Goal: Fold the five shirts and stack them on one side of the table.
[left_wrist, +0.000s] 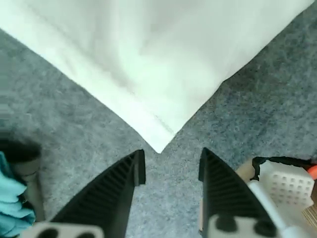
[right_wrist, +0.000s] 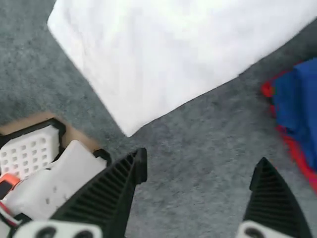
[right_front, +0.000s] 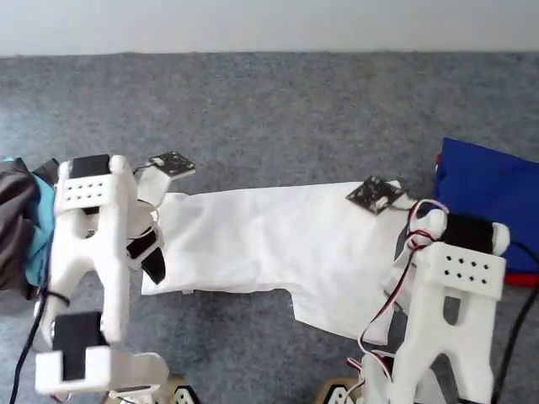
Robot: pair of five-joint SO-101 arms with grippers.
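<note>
The grey counter (right_front: 278, 101) carries a white shirt (right_front: 278, 240) laid flat across its middle. A blue shirt (right_front: 488, 189) lies at the right edge on top of a red garment (right_wrist: 267, 90), and a bunch of grey and teal garments (right_front: 21, 227) lies at the left edge. The left gripper (left_wrist: 171, 166) hangs with its fingers spread, holding nothing, just beside the white shirt's corner toward the left edge. The right gripper (right_wrist: 202, 166), fingers spread wide and empty, hangs over bare counter between the white shirt and the blue shirt.
</note>
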